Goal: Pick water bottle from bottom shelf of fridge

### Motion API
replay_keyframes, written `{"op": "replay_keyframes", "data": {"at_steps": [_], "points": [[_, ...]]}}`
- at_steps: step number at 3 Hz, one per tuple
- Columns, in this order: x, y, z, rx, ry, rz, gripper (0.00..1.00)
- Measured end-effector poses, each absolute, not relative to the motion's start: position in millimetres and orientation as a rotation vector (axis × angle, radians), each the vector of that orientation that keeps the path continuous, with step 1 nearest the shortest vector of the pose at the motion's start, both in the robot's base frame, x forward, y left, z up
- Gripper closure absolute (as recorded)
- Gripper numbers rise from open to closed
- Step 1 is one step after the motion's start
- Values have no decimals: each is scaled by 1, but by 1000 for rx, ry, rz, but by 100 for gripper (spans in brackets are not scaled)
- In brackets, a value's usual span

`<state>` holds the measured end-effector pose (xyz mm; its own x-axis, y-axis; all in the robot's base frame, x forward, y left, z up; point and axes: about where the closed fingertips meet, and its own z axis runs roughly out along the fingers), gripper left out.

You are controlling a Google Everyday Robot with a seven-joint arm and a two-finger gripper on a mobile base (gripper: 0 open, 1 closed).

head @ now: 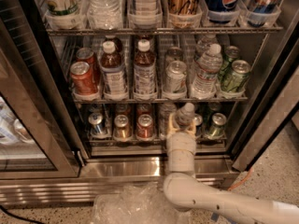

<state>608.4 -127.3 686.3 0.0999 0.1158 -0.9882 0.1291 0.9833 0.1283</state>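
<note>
Water bottle (185, 115): standing upright, pale cap up, at the front edge of the bottom shelf (126, 140) of the fridge (117, 169), in a lane right of the middle.

Gripper (182, 125): reaching in from below at the shelf front, its pale fingers (174, 124) pressing on either side of the water bottle's lower body. You are looking at a clamped hold, as far as it shows.

Done, by this reading: approach and grasp.

Left: the bottle is not yet clear of the rack. You are facing the draw-out, passing close beside the silver and blue can (217, 124) just to its right.

Glass door (28, 125): closed at left.
</note>
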Motion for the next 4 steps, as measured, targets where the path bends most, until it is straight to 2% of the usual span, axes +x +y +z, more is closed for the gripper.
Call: {"op": "replay_keyframes", "data": {"at_steps": [4], "points": [[606,-106,684,101,1528,97,100]]}}
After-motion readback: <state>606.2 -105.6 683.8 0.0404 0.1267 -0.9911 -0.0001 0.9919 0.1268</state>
